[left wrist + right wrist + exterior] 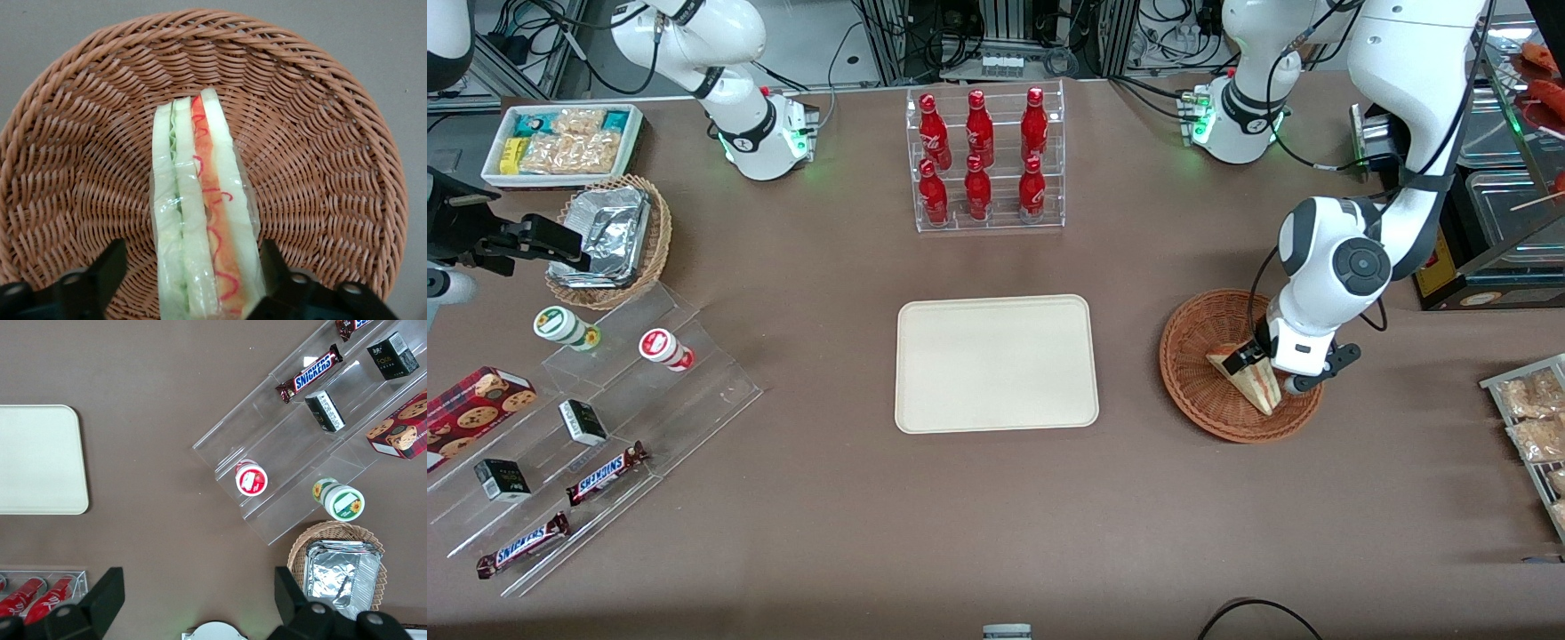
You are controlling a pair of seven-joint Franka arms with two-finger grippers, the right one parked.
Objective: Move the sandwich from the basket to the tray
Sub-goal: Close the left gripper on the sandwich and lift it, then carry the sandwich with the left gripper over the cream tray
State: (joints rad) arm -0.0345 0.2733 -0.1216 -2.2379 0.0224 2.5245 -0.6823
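Your gripper (193,283) is hovering over the basket (1193,342), its fingers (107,270) spread wide and straddling the sandwich (200,213). One finger is standing clear of the bread with wicker showing between; the other is hovering just beside the wrapped edge, and you cannot tell whether it is touching. Nothing is being squeezed. The sandwich is resting on the basket floor, cut edge up, showing green, orange and red layers. The tray (996,363) is lying bare at the table's middle, well apart from the basket, toward the parked arm's end from it.
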